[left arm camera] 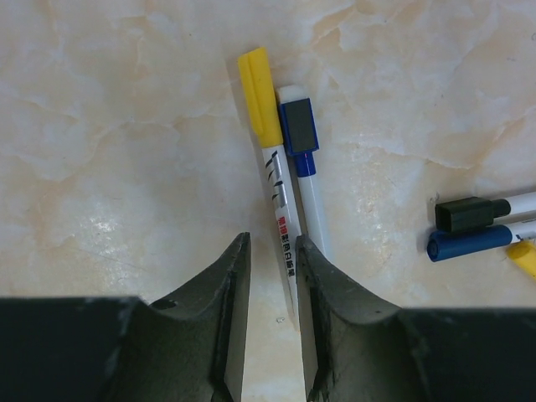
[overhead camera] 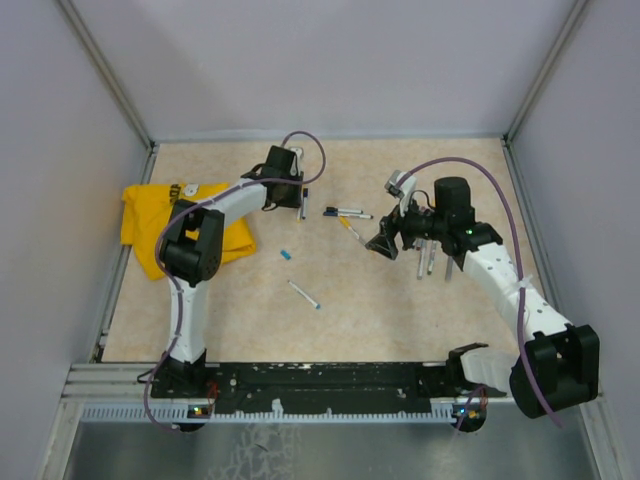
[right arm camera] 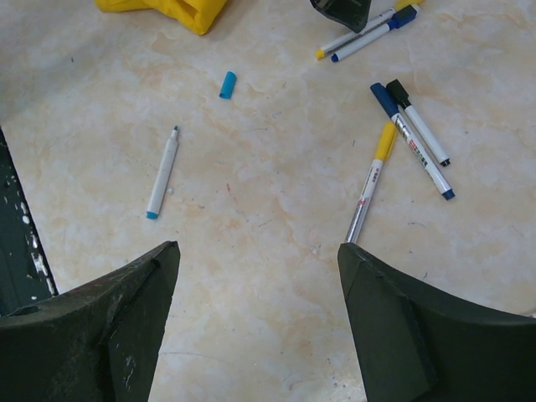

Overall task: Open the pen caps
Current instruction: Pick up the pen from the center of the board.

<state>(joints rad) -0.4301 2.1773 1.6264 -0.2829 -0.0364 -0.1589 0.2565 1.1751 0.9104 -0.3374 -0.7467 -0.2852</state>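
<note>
A red label (left arm camera: 287,243) with small white characters stood on the barrel of the yellow-capped pen (left arm camera: 277,180), below black printed strokes. None of it could be read. Print on the blue-capped pen (right arm camera: 419,153) was too small to read.

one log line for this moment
left end effector: jaws astride barrel of yellow-capped pen, not clamped | right end effector: open, empty, hovering | loose blue cap and uncapped pen lying apart

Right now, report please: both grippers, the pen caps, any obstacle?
Left gripper nearly shut at barrel of yellow-capped pen, grip unconfirmed. Right gripper open, empty. Yellow cap on. Blue-capped pen lies right beside it.
</note>
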